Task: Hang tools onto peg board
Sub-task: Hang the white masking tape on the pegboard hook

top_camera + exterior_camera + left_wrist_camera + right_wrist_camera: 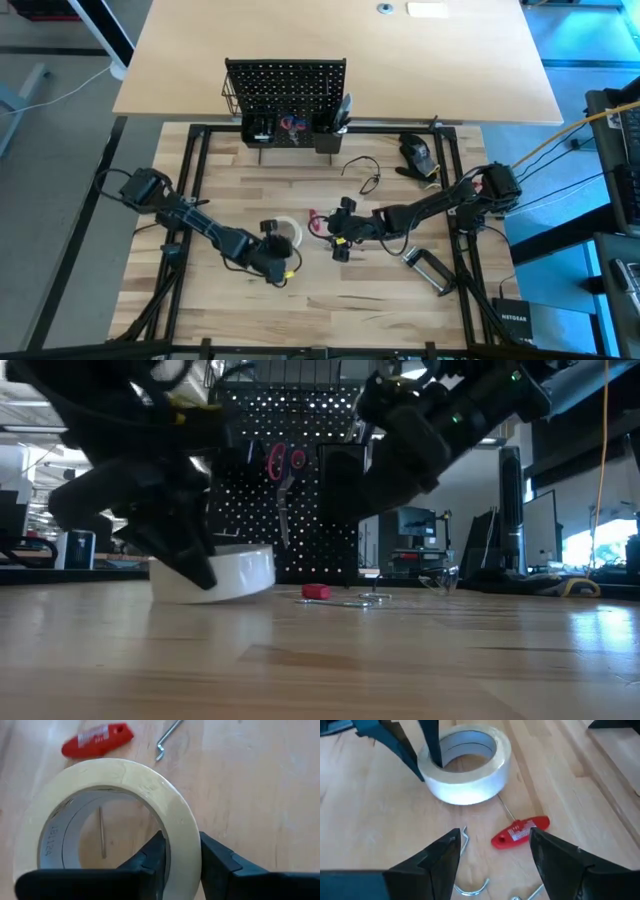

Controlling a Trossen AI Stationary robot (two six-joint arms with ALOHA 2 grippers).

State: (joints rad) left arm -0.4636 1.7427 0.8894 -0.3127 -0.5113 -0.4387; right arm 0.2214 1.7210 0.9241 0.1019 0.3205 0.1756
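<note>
The left gripper (181, 865) pinches the wall of the white tape roll (120, 815), one finger inside the ring and one outside. This wall grip probably leaves the centre hole free to slide over a peg. In the low view the roll (225, 578) sits tilted, its near edge on the table (330, 300) and its far edge raised, which suggests a lift is beginning.

Just beside the roll, the right gripper (492, 852) hovers with its fingers spread wide above a small red-handled tool (520, 832) and loose bent metal hooks (470, 887) lying flat on the wood. It holds nothing. Its position suits a downward pick of the red tool.

Nearer the right edge of the table, a silver clamp (428, 268) lies flat, untouched. Farther back, a black work glove and a pair of glasses rest near the frame.

At the far end stands the peg board (286, 85), upright. The red-handled scissors (283, 470) already hang on its face. Its black cups (328, 135) and wire basket (233, 95) are attached; their contents cannot be made out reliably.
</note>
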